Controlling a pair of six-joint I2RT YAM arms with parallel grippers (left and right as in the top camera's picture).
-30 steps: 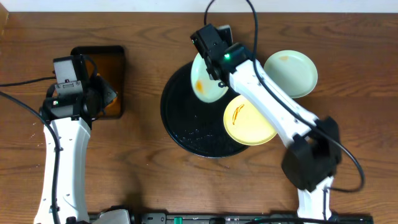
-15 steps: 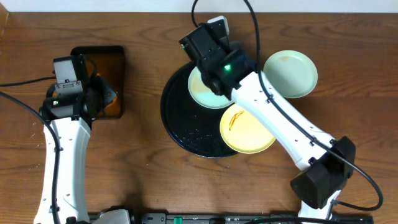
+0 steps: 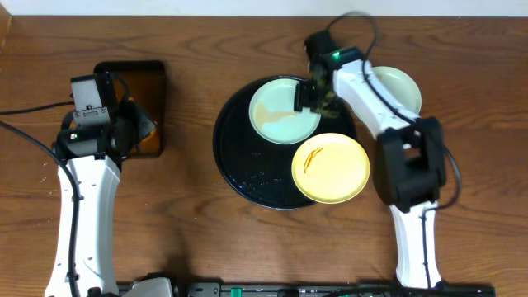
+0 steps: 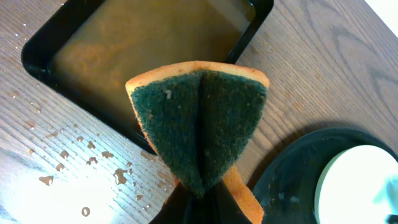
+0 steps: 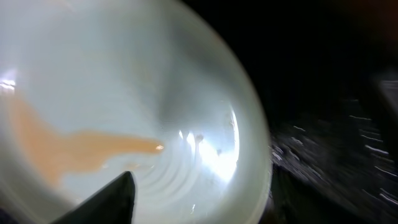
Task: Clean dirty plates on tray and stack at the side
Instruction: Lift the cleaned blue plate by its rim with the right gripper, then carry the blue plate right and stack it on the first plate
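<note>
Pinching a folded sponge [image 4: 199,134], coarse green over orange foam, in the left gripper [image 4: 202,200] beside a rectangular tray [image 4: 37,59] of brown liquid. At a streaked blue-green plate [image 3: 276,120] on the glossy round black tray [image 3: 247,169], the right gripper [image 3: 312,97]; grip impossible to tell. Overlapping that rim, the yellow plate [image 3: 330,169].

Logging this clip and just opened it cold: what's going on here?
A two-arm robot is cleaning plates. The left pincer grips a folded sponge at the edge of the small tray of brown liquid, away from the plates. The right pincer is at the rim of a blue-green plate lying on the big tray; whether it grips is unclear. That plate and the yellow plate show orange streaks. Another plate sits off the big tray, at the right.
</note>
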